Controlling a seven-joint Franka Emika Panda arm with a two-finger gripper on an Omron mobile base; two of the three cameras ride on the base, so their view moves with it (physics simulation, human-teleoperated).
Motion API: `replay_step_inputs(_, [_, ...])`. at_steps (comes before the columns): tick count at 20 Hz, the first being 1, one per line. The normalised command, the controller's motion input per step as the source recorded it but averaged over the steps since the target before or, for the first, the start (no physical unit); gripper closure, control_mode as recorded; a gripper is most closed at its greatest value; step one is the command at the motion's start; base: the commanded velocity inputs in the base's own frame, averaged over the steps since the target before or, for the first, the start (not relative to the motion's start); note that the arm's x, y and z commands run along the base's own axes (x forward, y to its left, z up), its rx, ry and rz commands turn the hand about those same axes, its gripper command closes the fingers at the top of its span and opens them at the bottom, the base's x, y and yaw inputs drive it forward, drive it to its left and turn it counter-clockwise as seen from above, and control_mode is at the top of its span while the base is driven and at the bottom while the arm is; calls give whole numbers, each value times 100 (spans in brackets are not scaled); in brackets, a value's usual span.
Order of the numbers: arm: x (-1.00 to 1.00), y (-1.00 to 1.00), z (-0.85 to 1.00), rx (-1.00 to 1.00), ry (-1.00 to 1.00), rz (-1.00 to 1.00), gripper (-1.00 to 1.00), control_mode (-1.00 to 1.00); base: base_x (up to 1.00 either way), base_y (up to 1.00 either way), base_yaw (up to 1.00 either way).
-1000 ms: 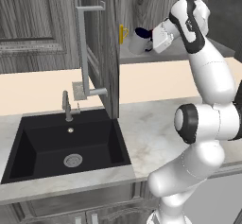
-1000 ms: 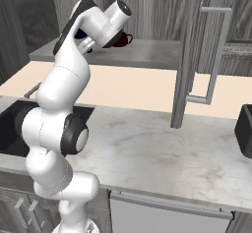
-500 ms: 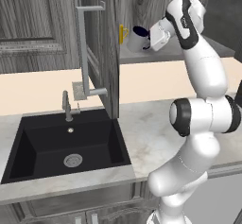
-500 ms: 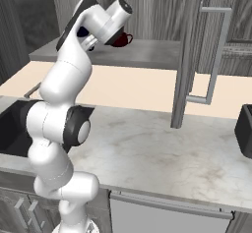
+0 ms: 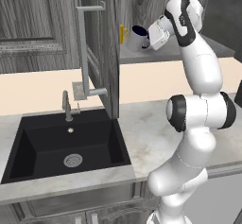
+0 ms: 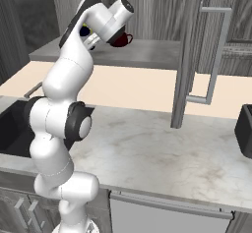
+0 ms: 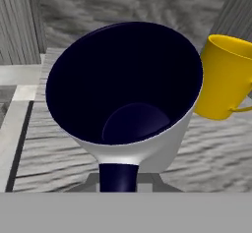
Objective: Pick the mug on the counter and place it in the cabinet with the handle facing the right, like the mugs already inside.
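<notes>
mug: white with navy inside [image 7: 123, 104], sits right in front of the gripper [image 5: 150, 37], mouth open toward the hand camera, raised at cabinet shelf level
handle: navy loop [image 7: 118, 177] points back toward the gripper, at the bottom of the hand view
grip: gripper looks closed on the mug at the handle side; the fingertips themselves are hidden behind the mug
mug axis: tilted, runs from the gripper forward into the cabinet [image 5: 101, 48], not upright yet
yellow mug: [image 7: 222, 77] just beside the held mug, on its right in the hand view, near but apart
red mug: [image 6: 121, 38] just past the gripper in the right base view
shelf: grey wood grain [image 7: 216, 143] under and beyond the mug
next move (judgement): turn the mug so the handle ends up facing right, then lower it onto free shelf beside the yellow mug
</notes>
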Motion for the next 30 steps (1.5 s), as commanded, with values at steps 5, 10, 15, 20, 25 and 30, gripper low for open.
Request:
replay_step_inputs(5, [10,0,0,0,0,4,100,-100,0,0,0])
replay_step_inputs(10, [10,0,0,0,0,2,100,-100,0,0,0])
replay_step_inputs(15, [0,0,0,0,0,0,-100,-100,0,0,0])
replay_step_inputs(20, [0,0,0,0,0,0,-100,-100,0,0,0])
replay_step_inputs(25, [-2,0,0,0,0,0,-100,-100,0,0,0])
replay_step_inputs(30, [-33,0,2,0,-3,1,-100,-100,0,0,0])
